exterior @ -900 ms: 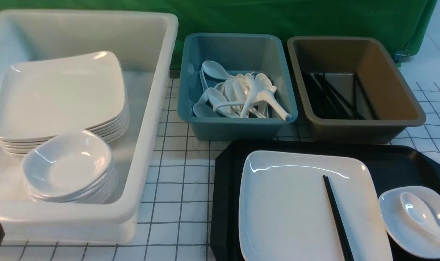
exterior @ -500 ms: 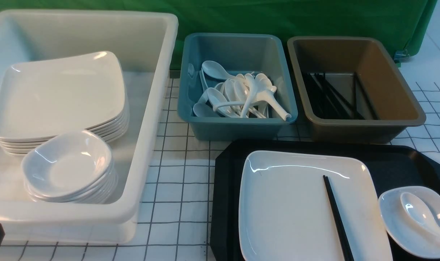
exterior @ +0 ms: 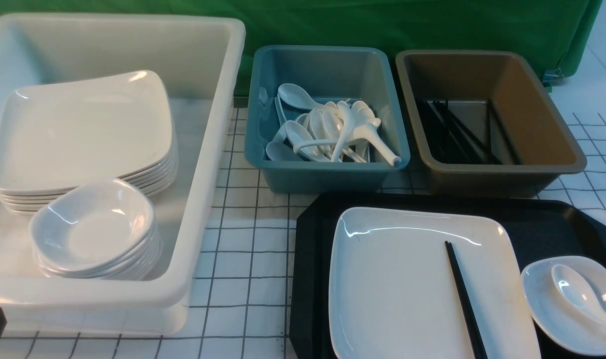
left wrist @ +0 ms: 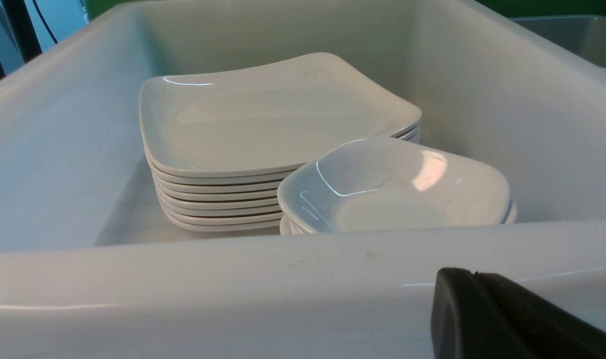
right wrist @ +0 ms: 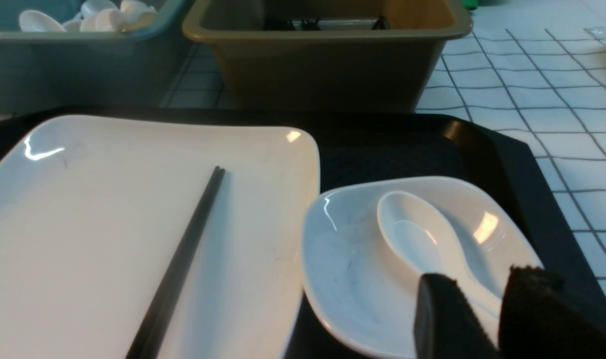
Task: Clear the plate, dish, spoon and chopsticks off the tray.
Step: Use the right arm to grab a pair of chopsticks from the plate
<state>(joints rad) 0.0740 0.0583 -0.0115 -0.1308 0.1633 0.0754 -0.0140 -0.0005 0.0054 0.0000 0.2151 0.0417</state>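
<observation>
The black tray (exterior: 307,259) lies at the front right. On it rests the large white plate (exterior: 407,284) (right wrist: 108,224), with the black chopsticks (exterior: 465,299) (right wrist: 183,259) lying across it. To its right sits the small white dish (exterior: 547,309) (right wrist: 342,269), and the white spoon (exterior: 577,291) (right wrist: 412,234) lies in it. My right gripper (right wrist: 482,286) is part open near the spoon's handle; it is outside the front view. My left gripper (left wrist: 475,273) is shut and empty, just in front of the white tub's near wall.
The white tub (exterior: 208,164) on the left holds a stack of plates (exterior: 83,129) and a stack of dishes (exterior: 93,229). Behind the tray stand a blue bin (exterior: 327,174) with several spoons and a brown bin (exterior: 487,179) with black chopsticks.
</observation>
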